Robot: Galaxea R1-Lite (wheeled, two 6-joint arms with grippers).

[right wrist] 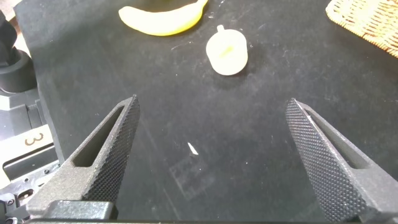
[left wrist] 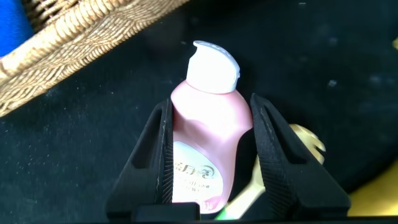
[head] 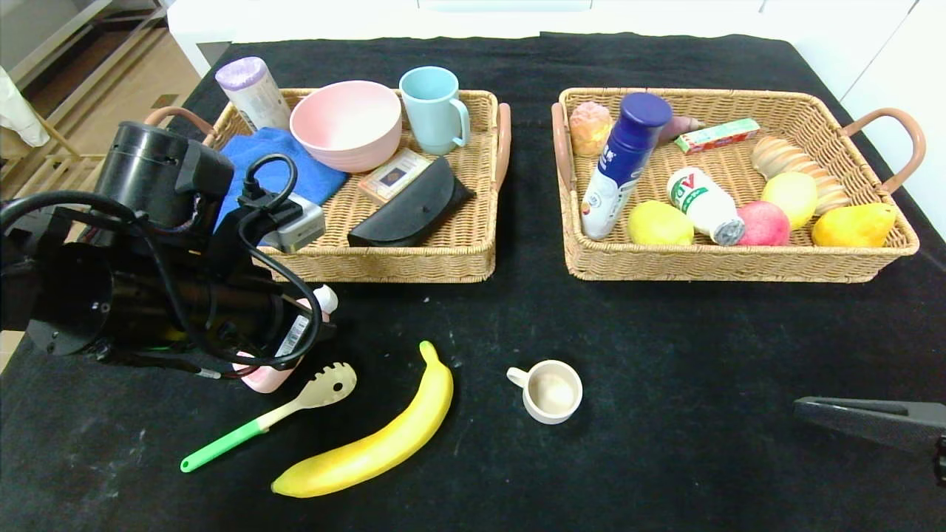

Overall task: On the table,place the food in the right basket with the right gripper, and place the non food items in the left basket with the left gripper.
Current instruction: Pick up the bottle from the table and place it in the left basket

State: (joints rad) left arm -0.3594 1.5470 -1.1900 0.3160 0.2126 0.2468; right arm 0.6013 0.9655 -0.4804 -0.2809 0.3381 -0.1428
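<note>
My left gripper [left wrist: 210, 101] is shut on a pink bottle [left wrist: 205, 143] with a white cap, its fingers pressing both sides of the body. In the head view the pink bottle [head: 284, 355] sticks out from under my left arm, just in front of the left basket [head: 414, 262]. A banana [head: 384, 443], a small cream cup [head: 550, 391] and a green-handled pasta spoon [head: 295, 403] lie on the black cloth. My right gripper [right wrist: 212, 102] hangs open over bare cloth at the near right, with the cup [right wrist: 227, 53] and banana [right wrist: 165, 15] beyond it.
The left basket holds a pink bowl [head: 346, 122], a blue mug [head: 434, 107], a blue cloth, a black case and a purple-capped bottle. The right basket [head: 739, 262] holds fruit, bottles and snacks. The pasta spoon [left wrist: 305, 140] lies right beside the held bottle.
</note>
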